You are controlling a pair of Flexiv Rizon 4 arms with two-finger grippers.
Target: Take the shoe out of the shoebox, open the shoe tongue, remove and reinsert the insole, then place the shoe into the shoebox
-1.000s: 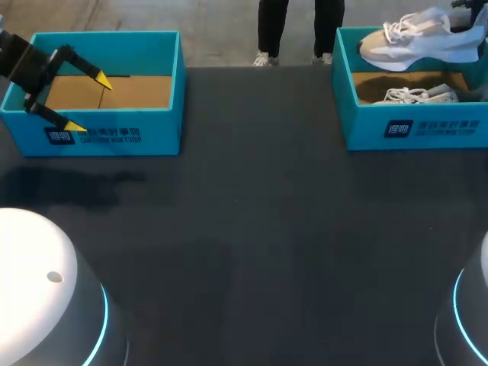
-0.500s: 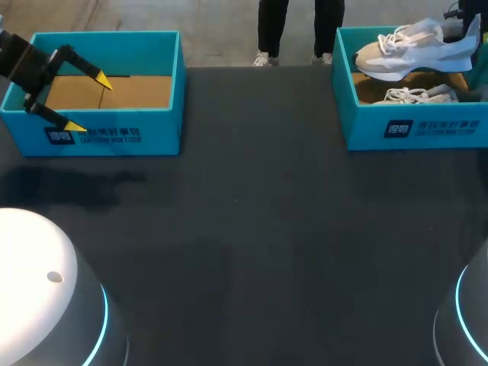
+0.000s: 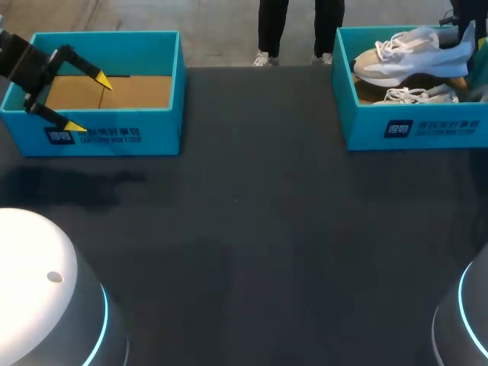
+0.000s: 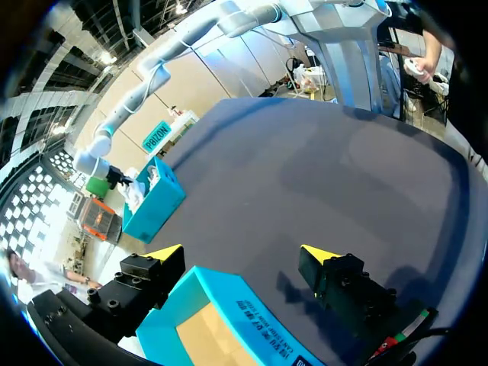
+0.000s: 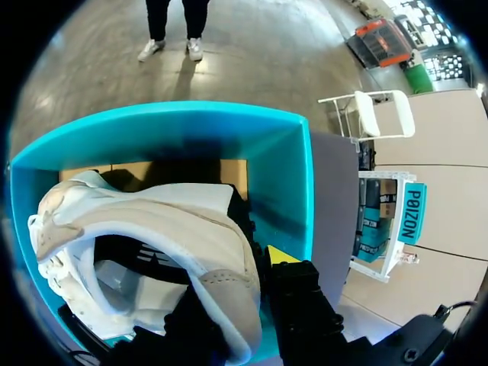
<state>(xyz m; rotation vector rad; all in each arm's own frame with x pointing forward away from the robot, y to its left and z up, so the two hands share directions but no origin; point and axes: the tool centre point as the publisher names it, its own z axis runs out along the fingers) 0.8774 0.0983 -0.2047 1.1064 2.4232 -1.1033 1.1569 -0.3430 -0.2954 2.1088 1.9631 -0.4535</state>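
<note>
A white and beige shoe [image 3: 408,53] hangs over the right teal shoebox [image 3: 412,128], toe pointing left. My right gripper [image 3: 462,32] is shut on its heel. In the right wrist view the heel collar of the shoe [image 5: 152,221] sits between the fingers of the right gripper [image 5: 244,297], above the shoebox [image 5: 286,160]. A second white shoe [image 3: 418,95] lies inside that box. My left gripper [image 3: 88,102] stands open over the front wall of the left teal shoebox [image 3: 122,137], holding nothing. The left gripper [image 4: 242,253] straddles that box's rim [image 4: 229,301].
The left shoebox shows only its brown cardboard floor [image 3: 130,90]. Dark tabletop [image 3: 252,229] stretches between the two boxes and toward the front edge. My arm bases [image 3: 38,297] fill the lower corners of the head view.
My right gripper has sunk with the shoe, from well above the right box to just over its rim, and shifted slightly left. The left arm has not moved.
</note>
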